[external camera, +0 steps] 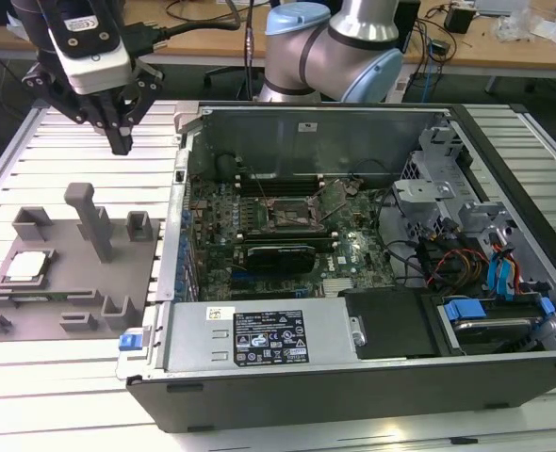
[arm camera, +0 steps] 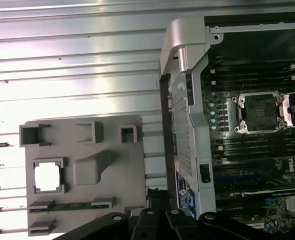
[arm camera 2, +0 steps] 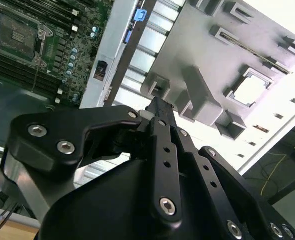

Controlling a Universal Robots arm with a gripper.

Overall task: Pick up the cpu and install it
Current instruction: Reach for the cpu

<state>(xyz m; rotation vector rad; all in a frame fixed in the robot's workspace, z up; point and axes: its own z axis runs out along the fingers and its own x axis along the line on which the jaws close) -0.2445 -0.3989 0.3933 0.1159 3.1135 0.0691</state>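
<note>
The cpu (external camera: 25,266) is a pale silvery square lying flat in a recess of the grey tray (external camera: 66,273), at the exterior view's left. It also shows as a bright square in the second wrist view, cpu (arm camera 2: 250,90), and in the first wrist view, cpu (arm camera: 47,176). My gripper (external camera: 120,141) hangs in the air above the slatted table behind the tray, well apart from the cpu. Its black fingers (arm camera 2: 157,112) are pressed together and hold nothing. The motherboard's metal-framed socket (external camera: 292,215) sits inside the open computer case and appears as socket (arm camera: 260,112).
The tray carries a tall grey post (external camera: 91,218) and several low blocks, plus a memory stick (arm camera: 70,205) along one edge. The open computer case (external camera: 353,330) stands at the exterior view's right, its side wall (arm camera: 182,115) rising between tray and motherboard.
</note>
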